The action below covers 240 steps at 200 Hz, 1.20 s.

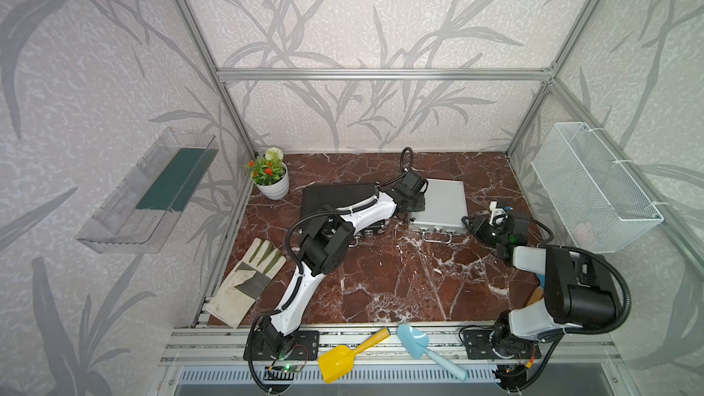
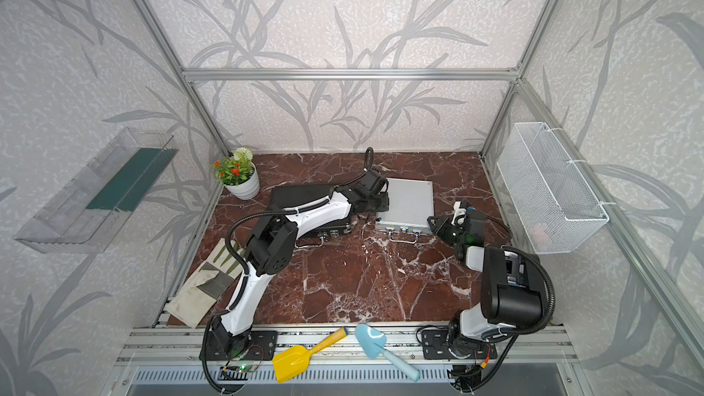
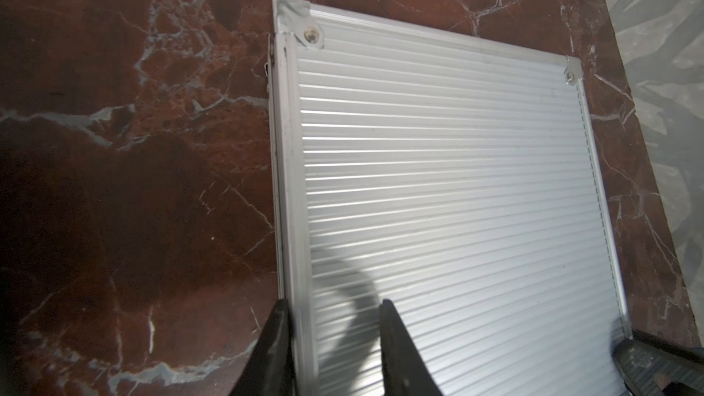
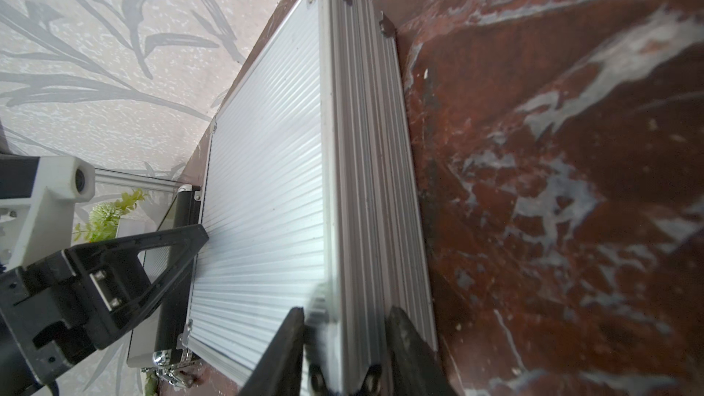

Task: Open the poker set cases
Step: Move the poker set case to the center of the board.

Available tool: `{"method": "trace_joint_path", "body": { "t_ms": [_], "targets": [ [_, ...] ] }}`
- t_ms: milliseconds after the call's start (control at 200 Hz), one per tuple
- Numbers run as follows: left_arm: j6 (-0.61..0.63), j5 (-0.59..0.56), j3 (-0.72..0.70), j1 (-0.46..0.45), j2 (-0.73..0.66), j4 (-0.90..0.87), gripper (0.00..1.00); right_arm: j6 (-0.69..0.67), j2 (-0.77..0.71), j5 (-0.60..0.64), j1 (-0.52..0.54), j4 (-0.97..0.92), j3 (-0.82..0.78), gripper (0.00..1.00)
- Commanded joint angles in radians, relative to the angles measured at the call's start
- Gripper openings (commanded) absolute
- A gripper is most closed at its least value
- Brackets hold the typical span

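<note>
**A:** Where do the cases lie?

**B:** Both lie flat in the far half of the red marble table [image 1: 381,280], lids shut. The black case [image 1: 335,194] is on the left (the left arm [image 1: 364,212] crosses over much of it). The silver case [image 1: 444,200] sits just beside it on the right.

**A:** And the grippers?

**B:** Both are at the silver one. The left gripper [image 3: 333,304] straddles its left rim, one finger outside the edge and one over the ribbed lid. The right gripper [image 4: 346,314] brackets the near right corner, with a finger on either side of the side wall.

**A:** Clamped?

**B:** The jaws stand part-way apart on both. Whether they actually pinch the case, I cannot tell.
</note>
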Motion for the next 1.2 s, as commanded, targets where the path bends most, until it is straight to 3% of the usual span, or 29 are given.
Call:
{"method": "trace_joint_path", "body": {
  "t_ms": [0,190,375,630,760,970,1195],
  "targets": [
    [-0.03,0.141,-0.069,-0.061,0.01,-0.022,0.27,-0.02,-0.062,-0.049,-0.006,-0.104,-0.045,0.37],
    [-0.013,0.13,-0.07,-0.06,-0.008,-0.027,0.27,-0.061,-0.183,-0.002,-0.033,-0.208,-0.06,0.38],
    [-0.017,0.129,-0.084,-0.052,-0.044,-0.028,0.28,-0.071,-0.253,-0.009,-0.083,-0.265,-0.07,0.64],
    [-0.006,0.092,-0.177,-0.015,-0.157,0.008,0.46,-0.14,-0.467,0.053,-0.085,-0.471,-0.124,0.8],
    [-0.002,0.113,-0.196,-0.017,-0.174,0.029,0.51,-0.129,-0.559,0.061,-0.084,-0.531,-0.151,0.81],
    [-0.015,0.156,-0.221,-0.017,-0.167,0.063,0.52,-0.031,-0.533,-0.095,-0.078,-0.412,-0.225,0.72],
    [-0.011,0.172,-0.227,-0.019,-0.165,0.066,0.51,0.016,-0.43,0.009,0.093,-0.295,-0.233,0.7]
  ]
}}
